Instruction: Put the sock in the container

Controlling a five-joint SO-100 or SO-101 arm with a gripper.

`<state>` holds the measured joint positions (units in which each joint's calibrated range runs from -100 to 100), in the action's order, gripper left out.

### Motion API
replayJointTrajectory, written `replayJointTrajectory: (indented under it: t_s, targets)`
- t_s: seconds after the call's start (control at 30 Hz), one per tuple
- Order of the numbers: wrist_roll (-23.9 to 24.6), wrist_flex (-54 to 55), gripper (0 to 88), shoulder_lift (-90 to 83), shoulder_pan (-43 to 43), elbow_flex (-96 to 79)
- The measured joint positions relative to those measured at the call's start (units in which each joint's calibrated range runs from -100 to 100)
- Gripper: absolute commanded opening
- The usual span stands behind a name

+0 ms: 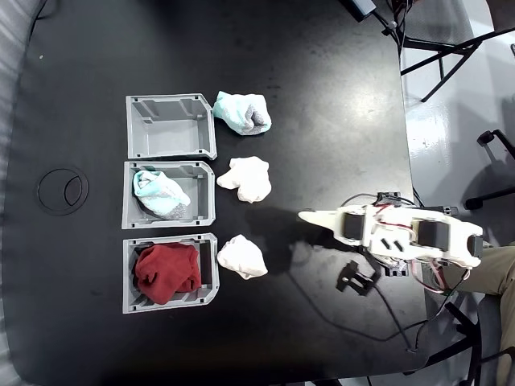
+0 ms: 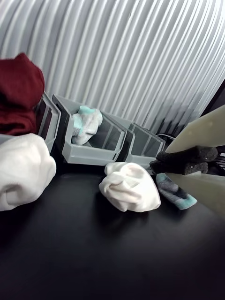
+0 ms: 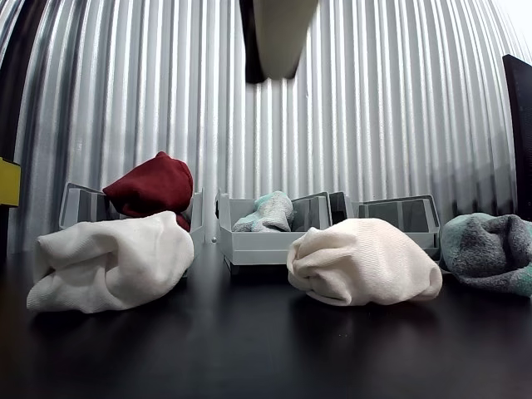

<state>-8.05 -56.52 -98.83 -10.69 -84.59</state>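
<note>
A mint-green and white sock (image 1: 241,111) with a grey patch lies on the black table, just right of the empty top container (image 1: 165,133). A second mint sock (image 1: 159,193) sits inside the middle bin (image 1: 208,193). My gripper (image 1: 304,215) hovers right of the sock row with its fingers together and nothing between them. In the wrist view the gripper (image 2: 161,165) shows its black pads closed, and the loose sock (image 2: 177,193) lies partly hidden by the gripper, beside a white sock (image 2: 129,185). The other view has the loose sock (image 3: 490,249) at the right edge and the gripper (image 3: 270,73) overhead.
Two white sock balls (image 1: 245,178) (image 1: 241,257) lie right of the middle and bottom bins. The bottom bin (image 1: 211,273) holds a dark red cloth bundle (image 1: 166,273). Cables and a black clamp (image 1: 356,279) lie near the arm base. Corrugated wall (image 3: 374,100) stands behind the bins.
</note>
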Motion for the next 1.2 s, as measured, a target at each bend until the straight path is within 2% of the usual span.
replayJointTrajectory:
  t_s: [0.17,0.4,0.83,1.2]
  targets:
    - [0.0,-7.2,1.2,-0.1,-1.1,10.4]
    - [0.0,-9.2,1.2,6.6,-12.5,20.7]
    - [0.0,-9.2,1.3,45.6,-30.1,46.8]
    - [0.0,-9.2,1.3,78.7,-32.6,68.0]
